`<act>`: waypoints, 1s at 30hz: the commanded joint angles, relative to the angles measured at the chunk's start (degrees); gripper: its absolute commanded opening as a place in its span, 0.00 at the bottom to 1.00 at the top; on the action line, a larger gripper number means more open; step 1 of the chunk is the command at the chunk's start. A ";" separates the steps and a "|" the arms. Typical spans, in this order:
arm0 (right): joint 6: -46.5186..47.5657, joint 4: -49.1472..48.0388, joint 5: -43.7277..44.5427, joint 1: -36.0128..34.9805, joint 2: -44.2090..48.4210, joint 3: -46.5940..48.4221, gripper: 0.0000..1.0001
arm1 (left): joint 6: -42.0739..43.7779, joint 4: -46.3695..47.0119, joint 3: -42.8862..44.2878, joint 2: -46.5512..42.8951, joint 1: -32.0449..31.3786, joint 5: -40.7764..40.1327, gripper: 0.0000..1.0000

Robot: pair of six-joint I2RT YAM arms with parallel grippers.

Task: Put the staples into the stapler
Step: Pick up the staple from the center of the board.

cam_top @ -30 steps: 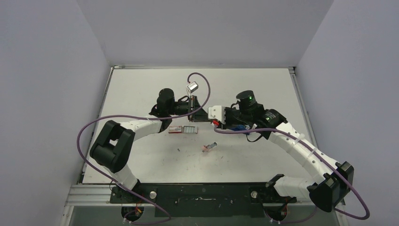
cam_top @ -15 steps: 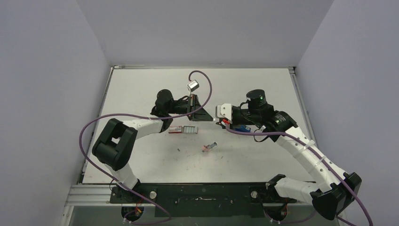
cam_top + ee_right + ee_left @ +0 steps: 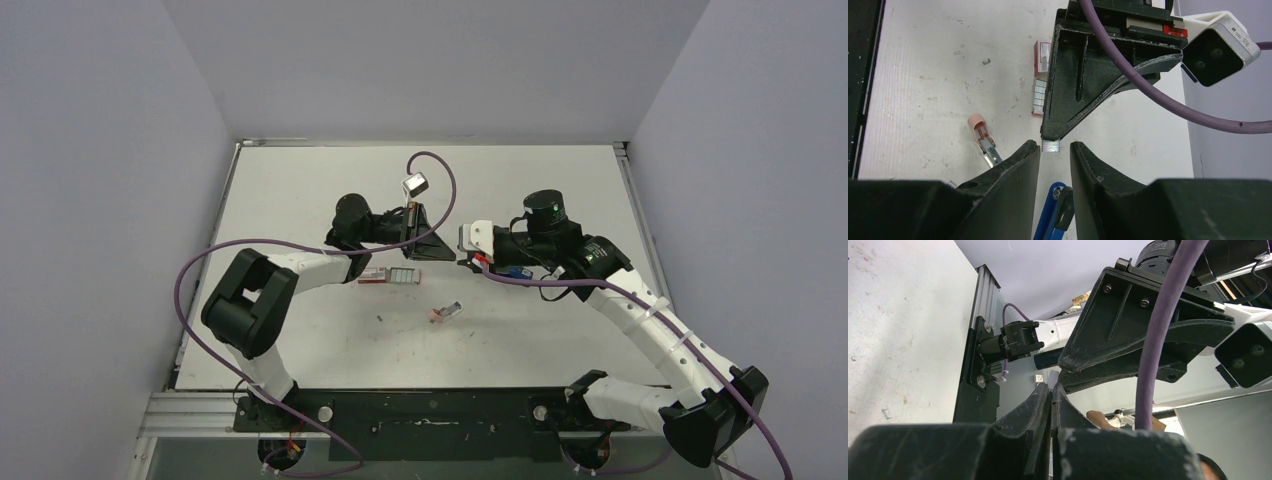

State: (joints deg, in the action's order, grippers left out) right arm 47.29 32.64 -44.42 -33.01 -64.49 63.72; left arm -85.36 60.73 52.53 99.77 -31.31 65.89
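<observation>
My left gripper (image 3: 1051, 392) was pinched shut on a staple strip (image 3: 1050, 146); right gripper (image 3: 1055, 148) sat narrowly open, flanking it, blue stapler (image 3: 1052, 212) just beneath

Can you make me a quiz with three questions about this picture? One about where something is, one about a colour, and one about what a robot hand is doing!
1. Where is the blue stapler?
A) on the table, below the right gripper
B) on a chair
C) inside a drawer

2. What colour is the staple box?
A) green
B) red and white
C) all black

3. What is the left gripper doing?
A) open wide and empty
B) holding the stapler
C) shut on a small silvery staple strip

Answers:
1 A, the right wrist view shows it lying on the table under those fingers.
2 B, red and white both show on its top.
3 C, its closed tips pinch the little strip.
</observation>
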 commanded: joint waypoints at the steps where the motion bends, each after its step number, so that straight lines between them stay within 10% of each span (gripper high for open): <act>1: -0.18 -2.49 -1.16 0.28 0.58 0.18 0.30 | -0.71 4.22 1.18 0.17 -0.07 0.66 0.00; 30: -0.27 -2.32 -1.09 0.28 -0.58 -0.79 0.24 | -0.11 3.85 0.90 -0.01 -0.10 0.41 0.00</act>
State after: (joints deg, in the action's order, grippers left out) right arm 47.29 32.64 -44.40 -33.01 -64.77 62.87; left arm -86.24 61.19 52.53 99.98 -31.35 66.06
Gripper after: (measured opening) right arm 0.249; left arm 0.009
